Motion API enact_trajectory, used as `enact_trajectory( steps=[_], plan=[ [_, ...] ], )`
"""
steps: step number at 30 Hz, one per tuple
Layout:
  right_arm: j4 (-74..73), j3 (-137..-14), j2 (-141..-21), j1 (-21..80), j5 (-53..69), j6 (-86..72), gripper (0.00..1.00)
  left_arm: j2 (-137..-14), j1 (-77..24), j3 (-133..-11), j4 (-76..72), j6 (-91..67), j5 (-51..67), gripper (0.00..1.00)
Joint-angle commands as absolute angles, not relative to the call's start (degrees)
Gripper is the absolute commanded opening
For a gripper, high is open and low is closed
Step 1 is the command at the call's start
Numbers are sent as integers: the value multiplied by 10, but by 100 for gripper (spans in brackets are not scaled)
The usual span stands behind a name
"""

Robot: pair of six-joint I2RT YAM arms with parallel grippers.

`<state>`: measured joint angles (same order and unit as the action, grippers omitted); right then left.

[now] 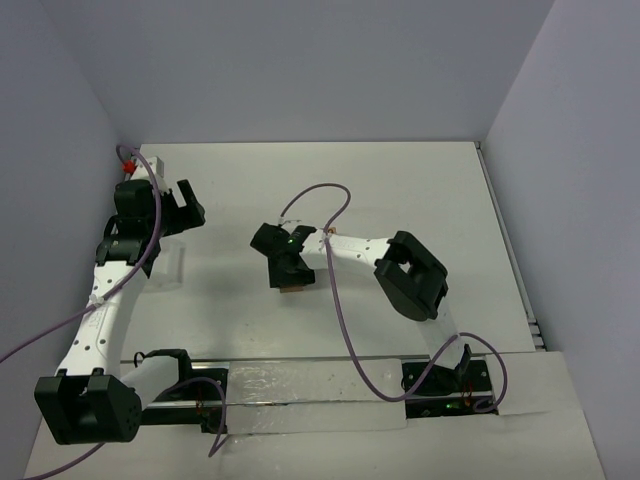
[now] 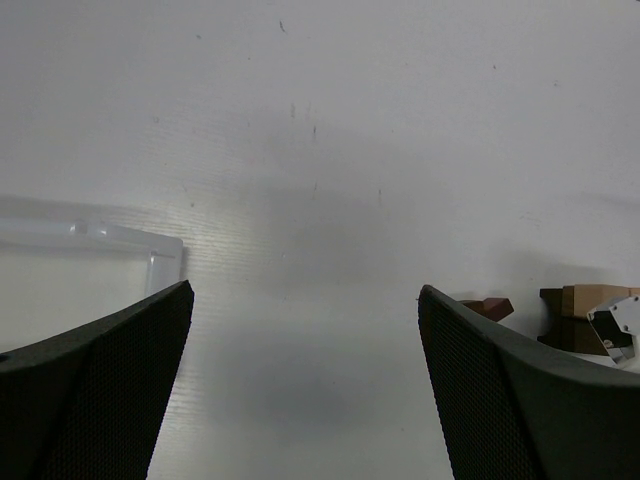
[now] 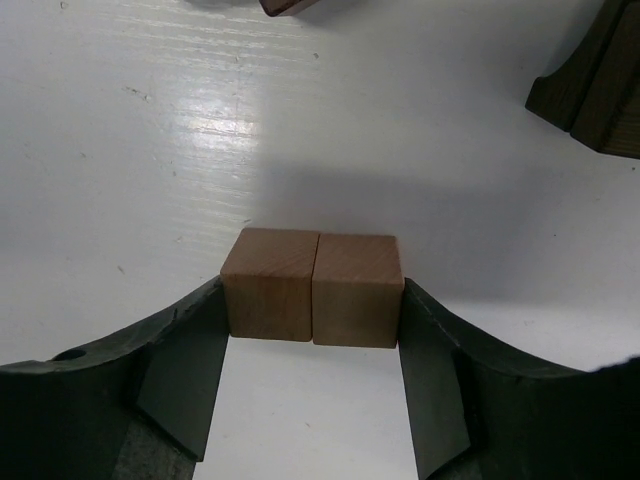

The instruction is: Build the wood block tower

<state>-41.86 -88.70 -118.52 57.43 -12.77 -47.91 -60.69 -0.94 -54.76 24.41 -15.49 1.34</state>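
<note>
Blocks: small wooden pieces gathered mid-table, under and around the right tool; from above only a brown corner shows below that tool.
Table: white, with pale walls on three sides; it carries everything.
Left arm: stretched up the table's left side.
Right arm: bent in toward the middle.
Tray: whitish plastic; one corner shows at the left of the left wrist view, well apart from the blocks.
Left tool: jaws spread wide with only bare table between them, beside the tray corner; some blocks lie off to its right.
Right tool: pinching the tan cubes, with one pad against each outer face.
Tan cubes: two light cubes side by side, their inner faces touching, set squarely between the right tool's fingers. Whether they rest on the table or hang just above it cannot be told.
Dark blocks: two dark brown pieces touching each other, beyond the cubes and to their right in the right wrist view, apart from them.
Reddish piece: cut off by the top edge of that view and apart from the cubes; its shape cannot be told.
</note>
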Motion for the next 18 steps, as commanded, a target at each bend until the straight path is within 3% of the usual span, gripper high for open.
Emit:
enact_trajectory(
  steps=[1,4,18],
  plan=[
    [-413,-871,-1150,572,-139,-497,49,-608,-3,-555,216,-158,19,99],
    [-404,-845,-1129,572,-141,-499,40,-609,-2,-558,217,-159,19,99],
    [-361,-720,-940,529,-186,-454,25,-607,-1,-561,218,-163,15,99]
  ],
)
